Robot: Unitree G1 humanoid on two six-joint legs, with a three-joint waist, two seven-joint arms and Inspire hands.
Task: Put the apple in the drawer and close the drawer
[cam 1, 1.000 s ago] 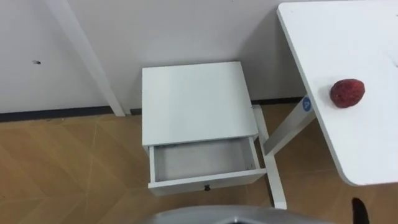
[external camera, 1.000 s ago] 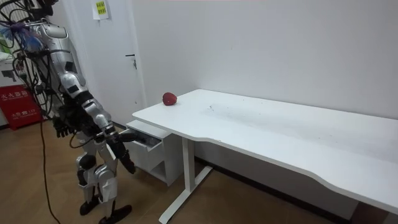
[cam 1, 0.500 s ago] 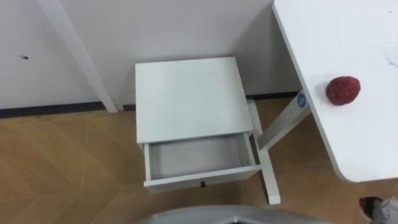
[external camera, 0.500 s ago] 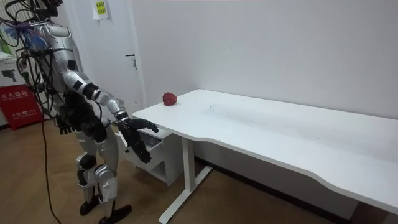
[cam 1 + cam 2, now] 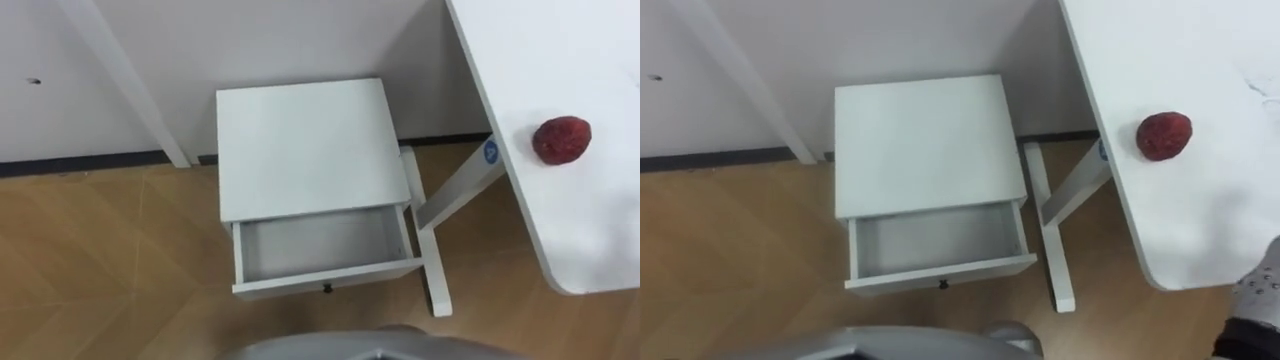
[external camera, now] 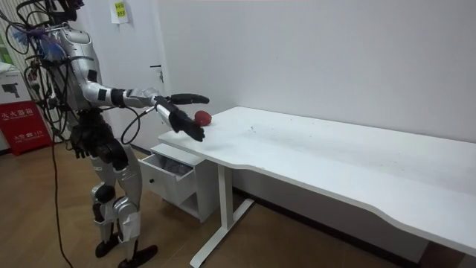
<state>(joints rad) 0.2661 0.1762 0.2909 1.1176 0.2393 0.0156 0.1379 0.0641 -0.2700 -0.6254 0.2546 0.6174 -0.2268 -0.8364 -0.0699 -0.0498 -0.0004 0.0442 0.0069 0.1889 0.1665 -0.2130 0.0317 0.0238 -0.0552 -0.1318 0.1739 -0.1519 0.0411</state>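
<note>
A dark red apple [image 5: 561,139] lies near the corner of the white table [image 5: 590,230]. Left of the table stands a small white nightstand [image 5: 305,150]. Its drawer [image 5: 320,250] is pulled out and holds nothing. In the room view I stand before the nightstand with my right arm stretched forward. My right hand [image 6: 183,117] hangs open, fingers spread, well above the table top, just short of the apple [image 6: 202,117] and does not touch it. My left hand [image 6: 77,151] hangs low at my side.
A slanted white table leg [image 5: 455,190] and its foot stand just right of the drawer. A white door frame [image 5: 120,80] runs along the wall to the left. Wooden floor lies in front of the nightstand.
My right arm has swung up from low beside the drawer to well above the table top, the hand now near the apple. The apple and drawer have not moved; the head camera shifted slightly.
</note>
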